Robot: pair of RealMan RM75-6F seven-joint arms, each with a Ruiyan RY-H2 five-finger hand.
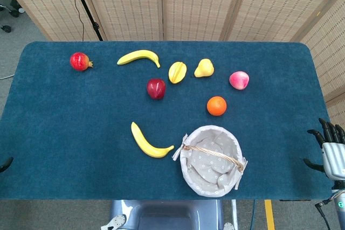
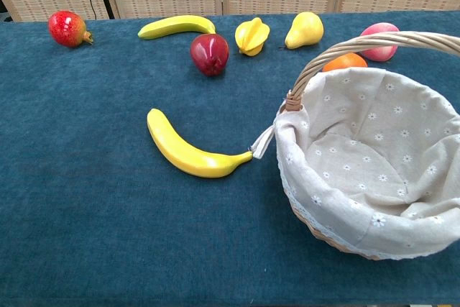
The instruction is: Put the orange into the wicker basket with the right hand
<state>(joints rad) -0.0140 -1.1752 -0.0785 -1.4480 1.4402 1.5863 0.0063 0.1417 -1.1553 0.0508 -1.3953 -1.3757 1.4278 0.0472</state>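
Observation:
The orange point(image 1: 216, 105) lies on the blue tablecloth, just beyond the wicker basket point(image 1: 213, 129) and a little to its right. The basket has a cloth lining, a thin arched handle and nothing inside. In the chest view the basket point(image 2: 296, 177) fills the right side, and only the top of the orange point(image 2: 345, 61) shows behind its handle. My right hand point(image 1: 330, 146) is at the table's right edge, well right of the orange, with its fingers apart and nothing in it. Only a dark tip of my left hand point(image 1: 5, 164) shows at the left edge.
A banana point(image 1: 150, 143) lies left of the basket. Further back are a red apple point(image 1: 156, 88), a starfruit point(image 1: 177, 72), a pear point(image 1: 204, 68), a peach point(image 1: 239, 80), a second banana point(image 1: 139, 56) and a pomegranate point(image 1: 80, 61). Folding screens stand behind the table.

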